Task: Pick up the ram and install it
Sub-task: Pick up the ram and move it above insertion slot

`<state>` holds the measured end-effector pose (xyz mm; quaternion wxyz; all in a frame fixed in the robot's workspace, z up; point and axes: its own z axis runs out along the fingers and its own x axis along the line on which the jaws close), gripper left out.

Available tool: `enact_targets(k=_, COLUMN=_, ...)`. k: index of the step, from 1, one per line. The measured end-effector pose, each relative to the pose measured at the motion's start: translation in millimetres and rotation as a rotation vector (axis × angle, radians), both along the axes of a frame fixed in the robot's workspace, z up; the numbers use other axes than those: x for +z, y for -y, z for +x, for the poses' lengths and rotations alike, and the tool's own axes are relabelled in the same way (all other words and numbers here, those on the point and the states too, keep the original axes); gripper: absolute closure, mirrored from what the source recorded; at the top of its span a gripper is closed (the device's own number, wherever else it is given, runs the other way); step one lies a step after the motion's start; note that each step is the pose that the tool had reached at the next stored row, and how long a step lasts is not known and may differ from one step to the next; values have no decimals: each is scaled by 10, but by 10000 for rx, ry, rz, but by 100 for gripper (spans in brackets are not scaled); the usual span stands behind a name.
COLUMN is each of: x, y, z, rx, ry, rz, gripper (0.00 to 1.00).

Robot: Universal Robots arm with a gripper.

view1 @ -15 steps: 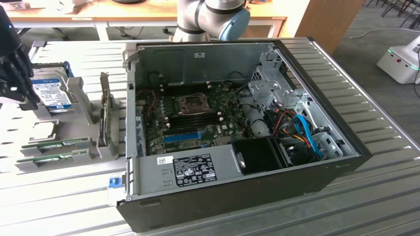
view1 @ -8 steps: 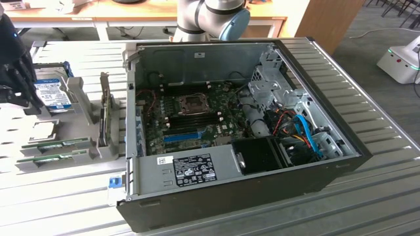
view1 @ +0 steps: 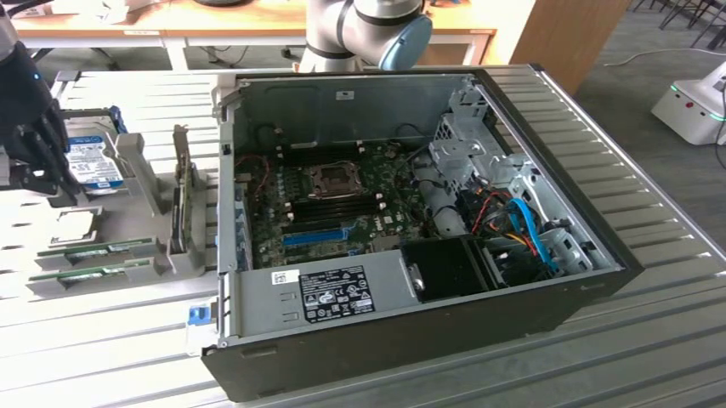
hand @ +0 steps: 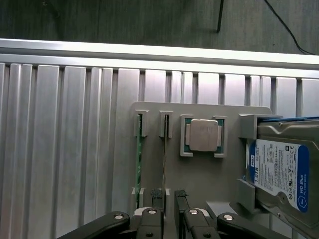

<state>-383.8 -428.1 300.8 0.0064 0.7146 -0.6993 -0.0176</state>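
- Gripper hangs over the near end of a grey holder, its jaws released and spread, grasping nothing.
- Just below the gap between the jaws stands the ram, upright on its long edge in a slot of the holder and seen edge-on as a thin line.
- Its long axis runs away from the gripper, parallel to the slats of the metal table.
- A second green stick stands in the next slot, parallel to it, with a narrow gap between them.
- Beside the ram on the other side lies a square processor chip, flat in its own pocket.
- Past the chip, a hard drive carries a blue label reading "WD Blue" and "1.0TB".
- Bare slats lie open beyond the second stick, out to the table's edge rail.
- Farther off, an open computer case lies on its side; its white sticker is unreadable.
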Motion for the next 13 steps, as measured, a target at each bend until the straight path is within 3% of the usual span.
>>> enact_targets(k=13, x=-225, y=0, z=0, rx=0, ry=0, rz=0, gripper=76)
